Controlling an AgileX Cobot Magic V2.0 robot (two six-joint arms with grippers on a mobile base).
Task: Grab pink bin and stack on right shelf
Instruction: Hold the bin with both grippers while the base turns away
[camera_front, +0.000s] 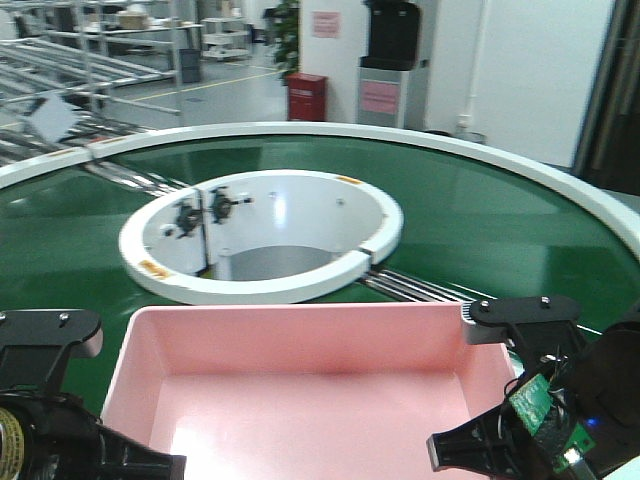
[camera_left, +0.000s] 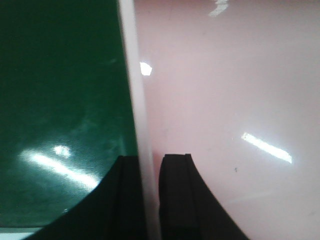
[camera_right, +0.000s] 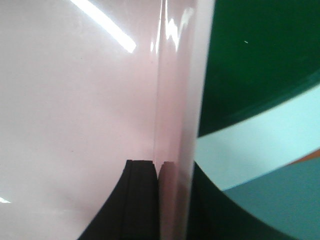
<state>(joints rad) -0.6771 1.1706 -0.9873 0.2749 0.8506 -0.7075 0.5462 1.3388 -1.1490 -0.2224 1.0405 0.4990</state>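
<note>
We hold the bin (camera_front: 300, 390) by its two side walls, low in the front view, over the near part of the green belt (camera_front: 480, 220). Our left gripper (camera_left: 148, 197) is narrowed on the left wall, one finger (camera_left: 175, 200) inside and the other out over the belt. Our right gripper (camera_right: 172, 200) pinches the right wall the same way. The bin sits level and open side up. We cannot tell whether it touches the belt. The white ring (camera_front: 260, 235) lies beyond it.

Bright overhead light streaks glare across the pink bin (camera_left: 230, 115); wrist views soft.
</note>
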